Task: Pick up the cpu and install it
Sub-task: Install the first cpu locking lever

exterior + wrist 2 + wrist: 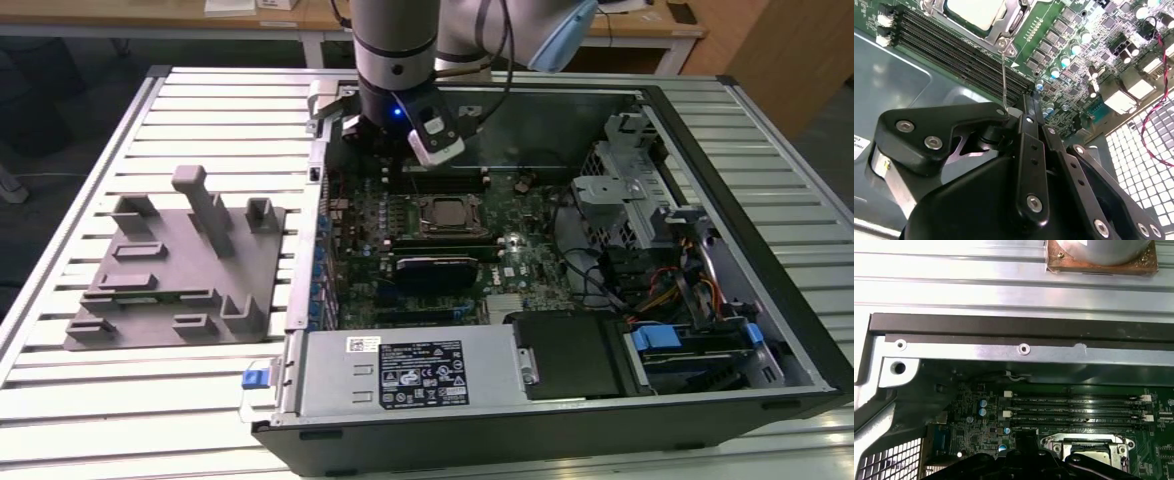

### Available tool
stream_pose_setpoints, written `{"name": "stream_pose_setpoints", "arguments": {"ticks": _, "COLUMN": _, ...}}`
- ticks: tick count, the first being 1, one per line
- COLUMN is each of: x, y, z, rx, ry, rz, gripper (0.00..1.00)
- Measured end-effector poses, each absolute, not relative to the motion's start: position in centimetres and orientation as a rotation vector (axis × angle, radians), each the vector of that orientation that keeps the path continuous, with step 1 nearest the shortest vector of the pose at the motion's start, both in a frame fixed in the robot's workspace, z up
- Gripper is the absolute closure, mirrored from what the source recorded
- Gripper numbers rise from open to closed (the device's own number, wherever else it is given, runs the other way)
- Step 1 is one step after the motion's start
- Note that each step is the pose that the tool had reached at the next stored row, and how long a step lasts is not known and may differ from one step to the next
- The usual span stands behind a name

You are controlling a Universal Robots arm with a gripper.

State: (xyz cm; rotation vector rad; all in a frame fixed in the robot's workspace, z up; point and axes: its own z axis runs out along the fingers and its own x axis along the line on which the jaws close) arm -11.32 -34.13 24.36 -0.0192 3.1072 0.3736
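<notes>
Slatted table (134,400), open case (534,432); cpu (974,11) in socket (1013,22) in second wrist view

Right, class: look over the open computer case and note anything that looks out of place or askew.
One thing: the socket's thin wire lever appears to stand up off the socket frame toward the gripper, rather than lying flat alongside. The cpu sits square inside the frame. Nothing looks spilled or damaged.

So the slatted metal table (54,390) is carrying two things: a grey fixture (174,275) sitting toward the exterior view's left, and an open computer case (561,430) lying on its side right beside it.
</notes>
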Motion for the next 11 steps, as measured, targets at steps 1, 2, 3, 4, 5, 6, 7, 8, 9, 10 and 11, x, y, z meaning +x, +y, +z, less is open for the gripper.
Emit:
{"name": "stream_pose_setpoints", "arguments": {"ticks": 1, "x": -11.3, "y": -34.1, "z": 24.4, "rx": -0.019, "ry": 3.107, "rz": 0.374, "gripper": 0.89}}
{"name": "stream_pose_setpoints", "arguments": {"ticks": 2, "x": -11.3, "y": -34.1, "z": 24.4, "rx": -0.019, "ry": 3.107, "rz": 0.374, "gripper": 0.89}}
{"name": "stream_pose_setpoints", "arguments": {"ticks": 3, "x": -11.3, "y": -34.1, "z": 24.4, "rx": -0.019, "ry": 3.107, "rz": 0.374, "gripper": 0.89}}
{"name": "stream_pose_setpoints", "arguments": {"ticks": 4, "x": -11.3, "y": -34.1, "z": 24.4, "rx": -0.019, "ry": 3.107, "rz": 0.374, "gripper": 0.89}}
{"name": "stream_pose_setpoints", "arguments": {"ticks": 5, "x": -11.2, "y": -34.1, "z": 24.4, "rx": -0.019, "ry": 3.108, "rz": 0.374, "gripper": 0.89}}
{"name": "stream_pose_setpoints", "arguments": {"ticks": 6, "x": -11.1, "y": -34.1, "z": 24.4, "rx": -0.019, "ry": 3.107, "rz": 0.374, "gripper": 0.89}}
{"name": "stream_pose_setpoints", "arguments": {"ticks": 7, "x": -11.0, "y": -34.1, "z": 24.4, "rx": -0.019, "ry": 3.107, "rz": 0.374, "gripper": 0.89}}
{"name": "stream_pose_setpoints", "arguments": {"ticks": 8, "x": -10.8, "y": -34.1, "z": 24.4, "rx": -0.019, "ry": 3.107, "rz": 0.374, "gripper": 0.89}}
{"name": "stream_pose_setpoints", "arguments": {"ticks": 9, "x": -10.6, "y": -34.1, "z": 24.4, "rx": -0.019, "ry": 3.107, "rz": 0.374, "gripper": 0.89}}
{"name": "stream_pose_setpoints", "arguments": {"ticks": 10, "x": -10.4, "y": -34.1, "z": 24.4, "rx": -0.019, "ry": 3.107, "rz": 0.374, "gripper": 0.89}}
{"name": "stream_pose_setpoints", "arguments": {"ticks": 11, "x": -10.1, "y": -34.1, "z": 24.4, "rx": -0.019, "ry": 3.107, "rz": 0.374, "gripper": 0.89}}
